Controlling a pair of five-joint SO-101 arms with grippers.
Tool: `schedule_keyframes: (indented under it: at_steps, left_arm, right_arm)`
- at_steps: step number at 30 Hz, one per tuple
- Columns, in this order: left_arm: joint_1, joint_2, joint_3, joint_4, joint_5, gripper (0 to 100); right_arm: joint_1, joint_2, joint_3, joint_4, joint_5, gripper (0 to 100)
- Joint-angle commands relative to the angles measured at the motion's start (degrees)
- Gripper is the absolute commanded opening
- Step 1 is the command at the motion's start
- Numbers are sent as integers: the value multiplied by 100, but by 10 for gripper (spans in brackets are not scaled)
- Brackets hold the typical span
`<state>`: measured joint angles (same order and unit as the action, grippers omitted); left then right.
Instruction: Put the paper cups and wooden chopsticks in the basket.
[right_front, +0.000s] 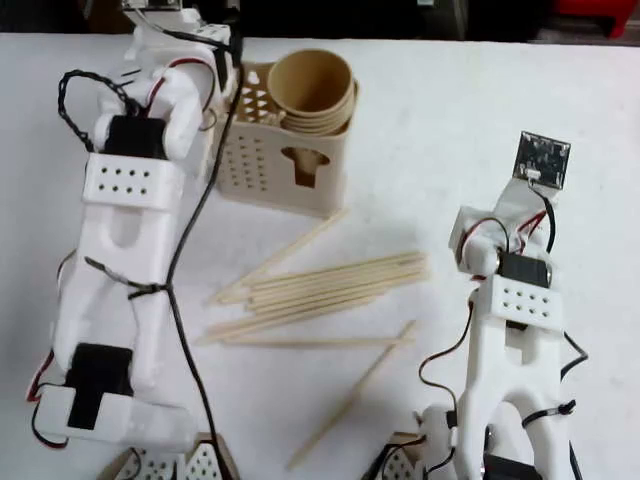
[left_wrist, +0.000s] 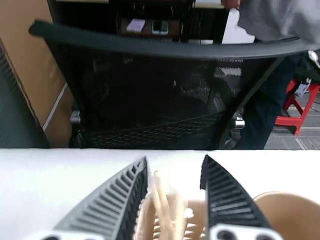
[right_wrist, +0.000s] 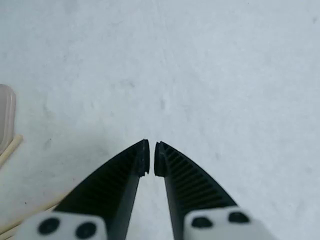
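The left gripper (left_wrist: 175, 159) hangs over the basket (right_front: 250, 160), jaws moderately apart. A few chopsticks (left_wrist: 162, 210) stand between them, looking loose rather than pinched. The cups (right_front: 310, 85) sit stacked in the basket. The rest of the sticks lie in a pile (right_front: 330, 285) on the table (right_front: 450, 100). The right gripper (right_wrist: 151, 150) is nearly closed on nothing. Lifting off crooked could snag those sticks and flick them out.

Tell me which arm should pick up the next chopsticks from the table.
Right, probably. The right gripper is empty, jaws shut, over bare table near the loose chopsticks. The left gripper is at the basket with other chopsticks between its open jaws.
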<state>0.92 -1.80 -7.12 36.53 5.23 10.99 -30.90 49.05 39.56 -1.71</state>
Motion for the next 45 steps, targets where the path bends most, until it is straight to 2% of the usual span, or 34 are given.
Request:
schedule_keyframes:
  at_steps: [1,7,12,18,24,31,36,45]
  left_arm:
    - [-136,-312,-220,44,79,177]
    - [-119,-954,-220,352,88,171]
    - [-101,-1429,-220,985,70,158]
    - [75,-1675,-220,2154,-1055,203]
    - [233,-1103,-211,3130,-2163,204]
    - [251,-75,-273,3288,-2804,203]
    - [242,4,-273,3288,-2875,201]
    - [242,-57,-273,3297,-2884,54]
  right_arm:
    - [66,-207,-149,-101,9,35]
    - [66,-207,-149,-101,9,35]
    - [66,-207,-149,-101,9,35]
    - [66,-207,-149,-92,9,35]
    - [57,-207,-149,-92,9,35]
    - [66,-207,-149,-92,9,35]
    - [66,-207,-149,-92,9,35]
    - [66,-207,-149,-92,9,35]
